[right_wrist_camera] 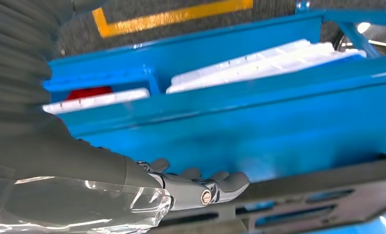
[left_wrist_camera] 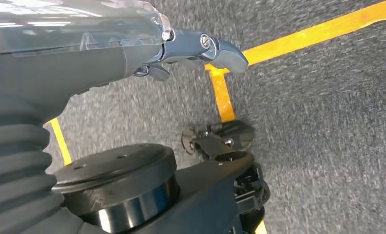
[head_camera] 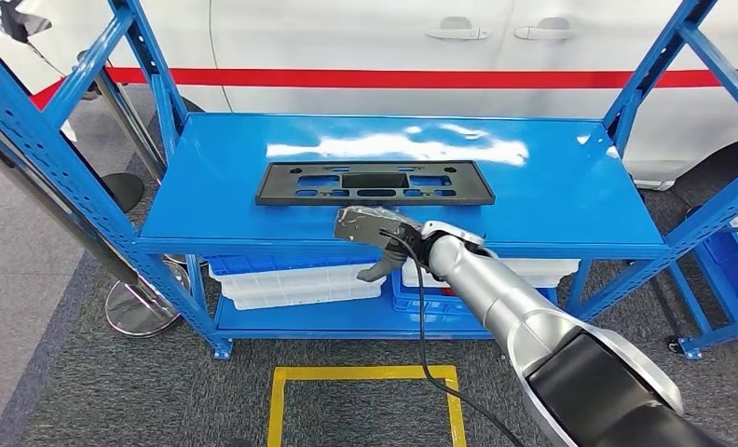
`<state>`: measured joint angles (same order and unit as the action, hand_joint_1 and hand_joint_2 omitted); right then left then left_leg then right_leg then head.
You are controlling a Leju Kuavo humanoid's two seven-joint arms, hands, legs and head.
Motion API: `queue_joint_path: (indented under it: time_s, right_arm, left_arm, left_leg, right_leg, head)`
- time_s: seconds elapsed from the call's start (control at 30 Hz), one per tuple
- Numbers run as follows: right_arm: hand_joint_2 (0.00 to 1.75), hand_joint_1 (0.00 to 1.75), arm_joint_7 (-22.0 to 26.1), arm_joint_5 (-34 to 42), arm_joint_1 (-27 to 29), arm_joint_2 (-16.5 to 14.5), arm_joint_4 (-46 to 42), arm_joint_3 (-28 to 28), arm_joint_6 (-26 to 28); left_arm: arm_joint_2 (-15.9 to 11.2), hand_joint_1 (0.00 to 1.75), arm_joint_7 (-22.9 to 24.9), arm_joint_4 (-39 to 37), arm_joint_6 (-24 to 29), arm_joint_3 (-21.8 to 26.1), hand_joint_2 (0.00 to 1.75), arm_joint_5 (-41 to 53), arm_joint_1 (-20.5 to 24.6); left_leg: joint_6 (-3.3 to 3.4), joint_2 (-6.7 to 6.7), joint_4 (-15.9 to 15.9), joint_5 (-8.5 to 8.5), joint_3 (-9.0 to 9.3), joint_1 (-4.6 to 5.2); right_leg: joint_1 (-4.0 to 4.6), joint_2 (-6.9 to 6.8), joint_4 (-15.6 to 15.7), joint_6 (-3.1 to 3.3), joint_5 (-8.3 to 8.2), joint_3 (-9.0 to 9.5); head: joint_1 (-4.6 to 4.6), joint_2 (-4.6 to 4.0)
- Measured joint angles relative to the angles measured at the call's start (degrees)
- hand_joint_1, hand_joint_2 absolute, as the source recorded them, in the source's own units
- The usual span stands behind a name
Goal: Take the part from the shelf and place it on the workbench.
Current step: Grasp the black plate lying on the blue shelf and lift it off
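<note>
While part (head_camera: 375, 182) lies on shelf (head_camera: 552, 200), right robot hand (head_camera: 376, 232) hovers near.

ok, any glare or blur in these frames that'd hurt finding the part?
Head view: sharp, a white glare patch on the blue shelf behind the black part, not over it. Right wrist view: soft, the part smeared beside the right hand. Left wrist view: carpet motion-blurred.

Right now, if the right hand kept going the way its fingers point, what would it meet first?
Probably the black plastic part lying flat on the blue shelf; the right hand sits just short of its near edge, though depth is unclear.
</note>
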<state>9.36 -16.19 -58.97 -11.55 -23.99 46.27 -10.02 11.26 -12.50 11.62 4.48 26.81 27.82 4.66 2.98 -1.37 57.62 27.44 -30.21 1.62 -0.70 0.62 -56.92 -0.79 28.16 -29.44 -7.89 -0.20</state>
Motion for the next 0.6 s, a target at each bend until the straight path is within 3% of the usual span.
queue_joint_path:
  time_s: [0.37,0.6]
  right_arm:
    - [1.75,0.00,3.0,3.4,0.2,-0.1,2.1,0.3,2.1]
    - [1.75,0.00,7.1,4.2,-1.1,0.4,-0.8,0.3,7.8]
  left_arm:
    - [0.0,0.00,-1.0,-0.2,-0.1,1.7,0.00,-0.2,-0.4]
    - [0.0,0.00,-0.9,-0.2,0.3,1.8,0.00,-0.1,-0.3]
  left_leg:
    - [0.01,-0.01,0.0,0.00,-0.02,0.02]
    - [0.01,0.00,0.0,0.00,-0.02,0.02]
  right_leg:
    - [-0.02,0.00,0.1,0.00,0.00,0.03]
    - [-0.01,0.00,0.1,0.00,-0.01,0.02]
  head:
    - [0.00,0.01]
    - [0.00,0.00]
